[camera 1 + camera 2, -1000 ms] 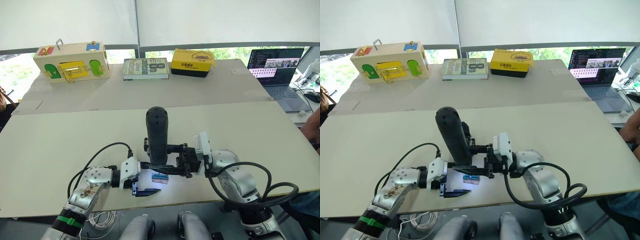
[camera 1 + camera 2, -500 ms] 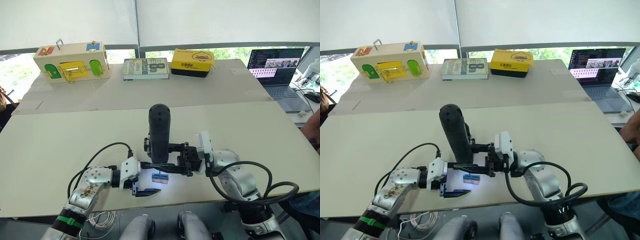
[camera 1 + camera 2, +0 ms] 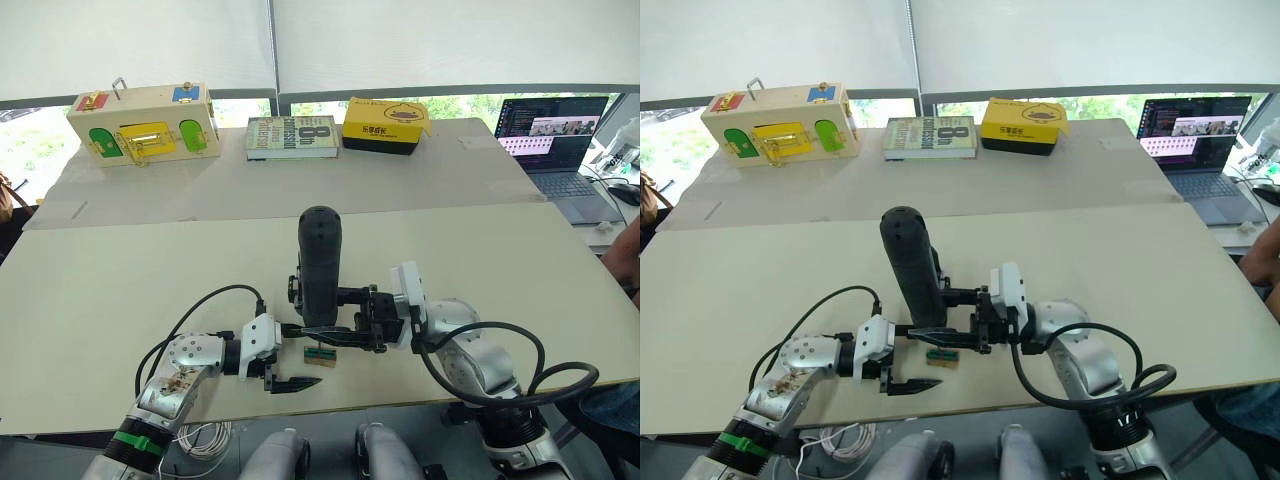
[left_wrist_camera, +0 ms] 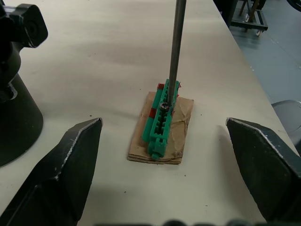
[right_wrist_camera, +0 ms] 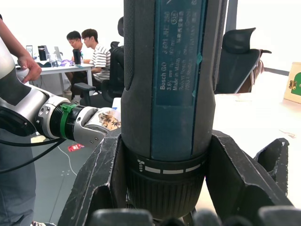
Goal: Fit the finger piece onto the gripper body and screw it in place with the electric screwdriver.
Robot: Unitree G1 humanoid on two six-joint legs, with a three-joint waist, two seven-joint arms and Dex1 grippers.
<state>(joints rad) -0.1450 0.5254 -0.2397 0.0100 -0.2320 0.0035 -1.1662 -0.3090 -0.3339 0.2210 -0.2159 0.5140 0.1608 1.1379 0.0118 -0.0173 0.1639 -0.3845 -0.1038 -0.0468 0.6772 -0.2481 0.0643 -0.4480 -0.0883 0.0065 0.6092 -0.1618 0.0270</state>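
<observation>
— Where is the electric screwdriver (image 3: 319,268)?

— I see it upright, near the table's (image 3: 90,290) front edge, pinched by the right gripper (image 5: 164,188). In the left wrist view its bit (image 4: 176,47) touches the green piece (image 4: 162,123).

— And the left gripper (image 4: 169,141)?

— Fingers spread wide, beside it.

The upper barrel of the electric screwdriver (image 5: 164,94) is cut off at the picture's edge in the right wrist view, and its bit is hidden below the right gripper (image 3: 345,335). A black object (image 4: 16,70) beside the left gripper (image 4: 164,188) is cropped and cannot be identified.
</observation>
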